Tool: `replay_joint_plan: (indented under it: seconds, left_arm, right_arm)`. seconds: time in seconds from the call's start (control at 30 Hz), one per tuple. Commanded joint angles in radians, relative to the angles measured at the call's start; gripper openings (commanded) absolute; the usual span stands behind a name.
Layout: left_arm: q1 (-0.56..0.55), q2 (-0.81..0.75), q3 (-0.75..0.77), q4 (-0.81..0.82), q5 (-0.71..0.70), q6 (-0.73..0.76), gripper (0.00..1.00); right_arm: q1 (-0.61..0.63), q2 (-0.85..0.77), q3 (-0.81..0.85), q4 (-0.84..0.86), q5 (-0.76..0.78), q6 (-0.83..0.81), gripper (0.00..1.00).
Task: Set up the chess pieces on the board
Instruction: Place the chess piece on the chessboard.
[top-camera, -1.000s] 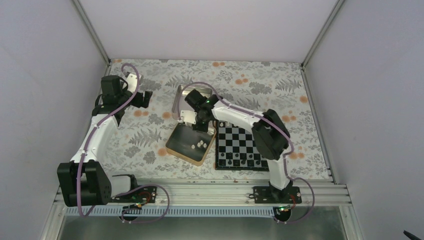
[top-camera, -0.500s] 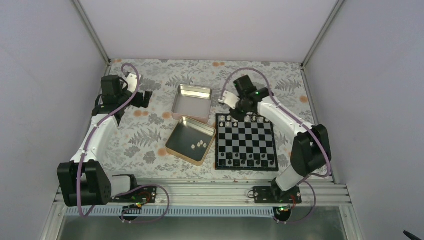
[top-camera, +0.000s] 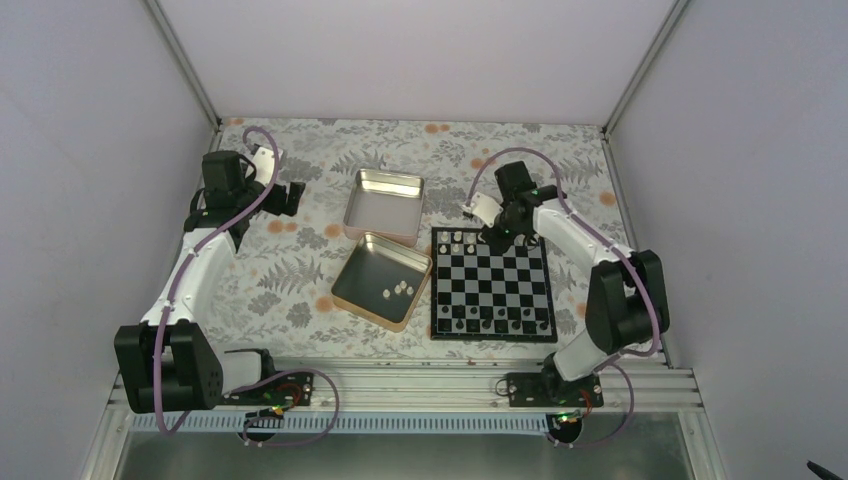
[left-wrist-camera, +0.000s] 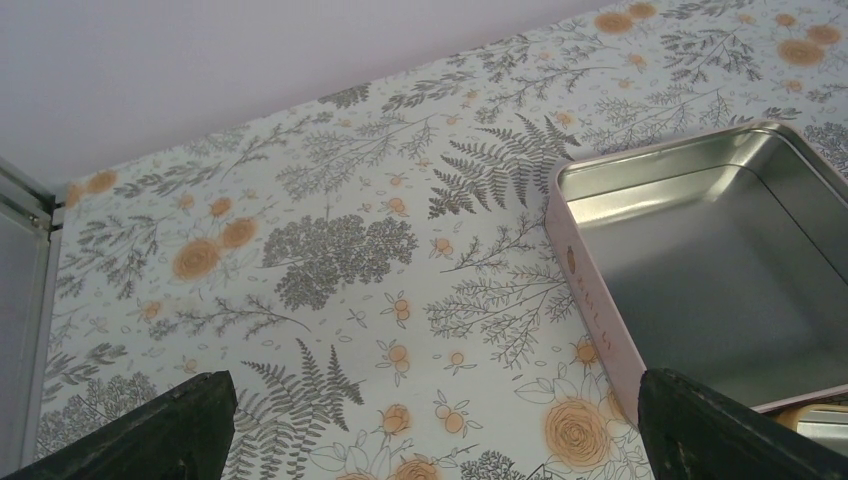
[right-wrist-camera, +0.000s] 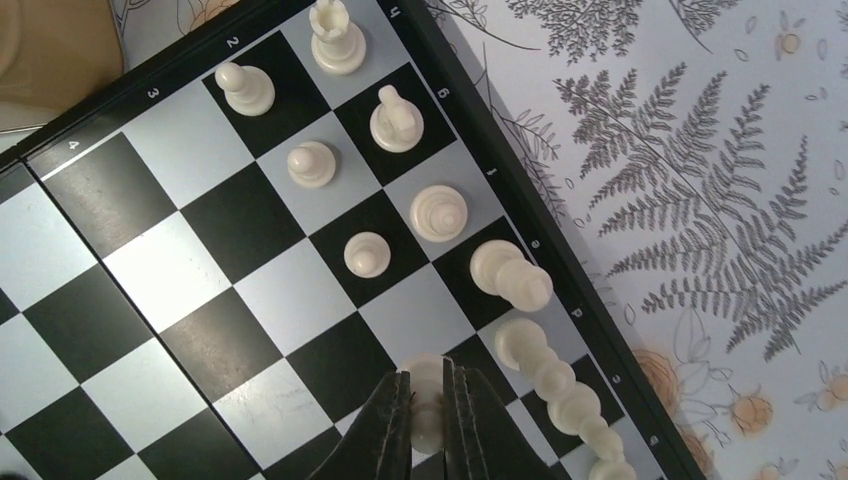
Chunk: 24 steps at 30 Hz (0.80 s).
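Observation:
The black-and-silver board (top-camera: 492, 337) lies right of centre. Cream-white chess pieces (top-camera: 458, 239) stand along its far rows, and tiny dark pieces (top-camera: 487, 323) line its near edge. My right gripper (top-camera: 498, 238) hangs over the board's far edge. In the right wrist view it (right-wrist-camera: 428, 408) is shut on a small cream-white piece (right-wrist-camera: 427, 372), just above a square of the board (right-wrist-camera: 150, 270), beside several standing cream pieces (right-wrist-camera: 366, 254). Four more cream pieces (top-camera: 398, 290) lie in the near tin (top-camera: 352, 268). My left gripper (top-camera: 290, 197) is open and empty at the far left, its fingers (left-wrist-camera: 170, 430) wide apart.
A second shallow metal tin (top-camera: 384, 181) sits empty behind the first; its pink wall (left-wrist-camera: 598, 305) shows right of the left gripper. The floral cloth (top-camera: 290, 280) covers the table. Enclosure walls and aluminium posts (top-camera: 625, 95) bound the space.
My right arm swung from over the near tin across to the board's far edge, carrying a cream piece, and now hangs above the squares. The left arm has not moved.

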Motion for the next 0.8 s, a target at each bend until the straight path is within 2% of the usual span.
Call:
replay_joint_plan:
  seconds: [0.0, 0.77]
  left_arm:
    - [0.005, 0.004, 0.001, -0.004, 0.015, 0.014, 1.00]
    - [0.004, 0.000, 0.001, -0.002, 0.014, 0.012, 1.00]
  right_arm:
    - [-0.011, 0.036, -0.013, 0.029, -0.043, -0.017, 0.08]
    - [-0.021, 0.166, 0.001, 0.049, -0.046, -0.026, 0.09]
